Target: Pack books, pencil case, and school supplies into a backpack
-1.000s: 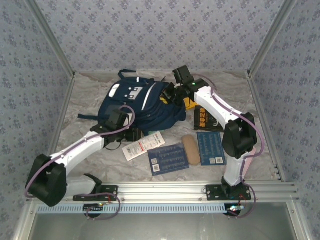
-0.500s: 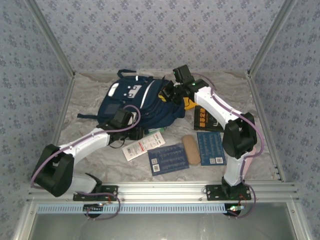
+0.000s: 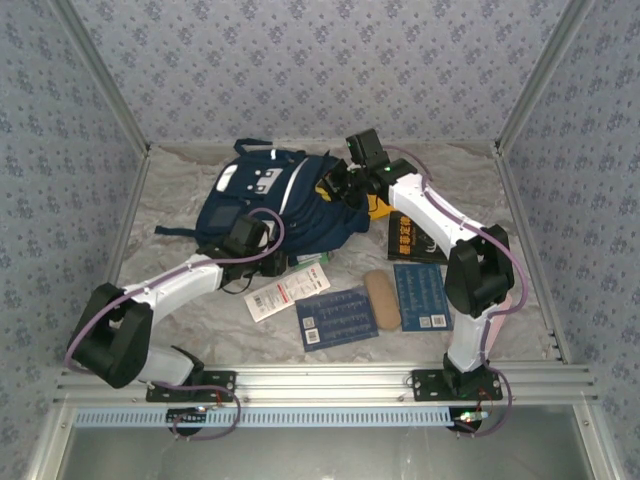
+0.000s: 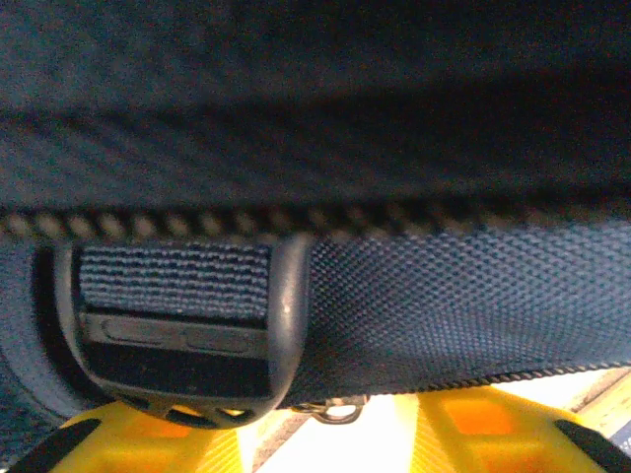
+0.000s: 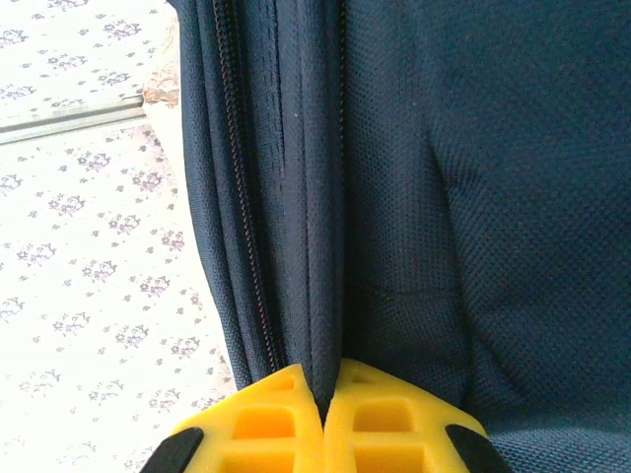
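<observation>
Surface (image 3: pixel 520 300): pale, marbled and crumpled-looking, with flowered blue walls on three sides.
Backpack (image 3: pixel 300 215): much the biggest thing here, lying flat at the far middle of the surface. It is navy cloth with white stripes and a white buckle patch towards its far-left end. Up close the weave is coarse, and a zip (image 5: pixel 242 197) runs along a fold.
Black book (image 3: pixel 415 240): yellow lettering, flat on the surface just right of the backpack, partly under the right arm.
Right dark blue book (image 3: pixel 421 295): white print, lying just on the near side of the black book.
Middle dark blue book (image 3: pixel 336 318): white print, lying a little askew, near of the backpack.
Orange book (image 3: pixel 378 207): a sliver of it peeps out at the backpack's right edge, under the right arm.
White packet (image 3: pixel 288 292): oblong with red print, slanted, just left of the middle dark blue book.
Pencil case (image 3: pixel 381 298): tan oval pouch lying between the two dark blue books.
Right tool (image 5: pixel 323 394): at the backpack's far-right end, yellow pads pressed together on a fold of the cloth beside the zip.
Left tool (image 3: pixel 273 263): at the backpack's near edge. Its yellow pads stand apart, but the hem and a dark buckle (image 4: pixel 187 345) lie across them and hide the tips, so I cannot tell whether it has hold of the cloth.
Green pack (image 3: pixel 310 259): a small strip of green at the backpack's near edge, just right of the left tool, too small to read.
</observation>
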`<state>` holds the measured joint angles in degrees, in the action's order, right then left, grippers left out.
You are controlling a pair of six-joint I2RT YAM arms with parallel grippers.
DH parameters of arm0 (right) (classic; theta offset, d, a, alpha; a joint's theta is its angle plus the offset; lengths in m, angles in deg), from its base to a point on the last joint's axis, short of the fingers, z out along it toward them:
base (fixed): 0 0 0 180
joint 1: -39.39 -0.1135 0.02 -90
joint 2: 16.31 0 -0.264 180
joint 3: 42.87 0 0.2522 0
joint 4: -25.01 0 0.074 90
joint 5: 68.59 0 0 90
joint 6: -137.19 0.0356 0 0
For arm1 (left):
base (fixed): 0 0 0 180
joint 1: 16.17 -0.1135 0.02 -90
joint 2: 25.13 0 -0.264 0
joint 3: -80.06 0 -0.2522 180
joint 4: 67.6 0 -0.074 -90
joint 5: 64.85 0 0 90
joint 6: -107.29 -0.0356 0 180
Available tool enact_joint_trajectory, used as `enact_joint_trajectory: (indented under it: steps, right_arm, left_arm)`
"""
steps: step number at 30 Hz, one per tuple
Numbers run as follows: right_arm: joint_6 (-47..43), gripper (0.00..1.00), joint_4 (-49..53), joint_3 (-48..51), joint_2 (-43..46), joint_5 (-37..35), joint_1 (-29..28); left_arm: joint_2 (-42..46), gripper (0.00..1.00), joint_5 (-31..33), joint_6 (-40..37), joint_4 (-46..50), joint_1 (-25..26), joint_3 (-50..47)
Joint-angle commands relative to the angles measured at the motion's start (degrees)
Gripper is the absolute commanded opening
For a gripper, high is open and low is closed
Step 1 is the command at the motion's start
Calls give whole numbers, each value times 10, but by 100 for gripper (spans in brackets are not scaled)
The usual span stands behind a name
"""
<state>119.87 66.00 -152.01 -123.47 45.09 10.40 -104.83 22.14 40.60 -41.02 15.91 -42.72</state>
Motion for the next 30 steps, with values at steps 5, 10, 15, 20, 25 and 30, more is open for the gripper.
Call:
enact_joint_trajectory:
  steps: [5,10,15,20,25,30]
  right_arm:
    - [24,0,-34,-1,16,39,-9]
    - [25,0,-35,3,18,35,-12]
    - [26,0,-33,11,20,30,-13]
    - [21,0,-28,18,22,22,-15]
    - [12,0,-27,28,24,9,-18]
    - [4,0,-23,34,23,-5,-27]
  left_arm:
    - [-12,26,38,2,-51,9,22]
    - [-13,19,67,15,-58,11,22]
    - [-9,13,63,23,-62,13,21]
    - [8,7,54,33,-60,17,8]
    - [37,3,37,48,-47,16,-5]
    - [69,2,11,69,-43,17,-14]
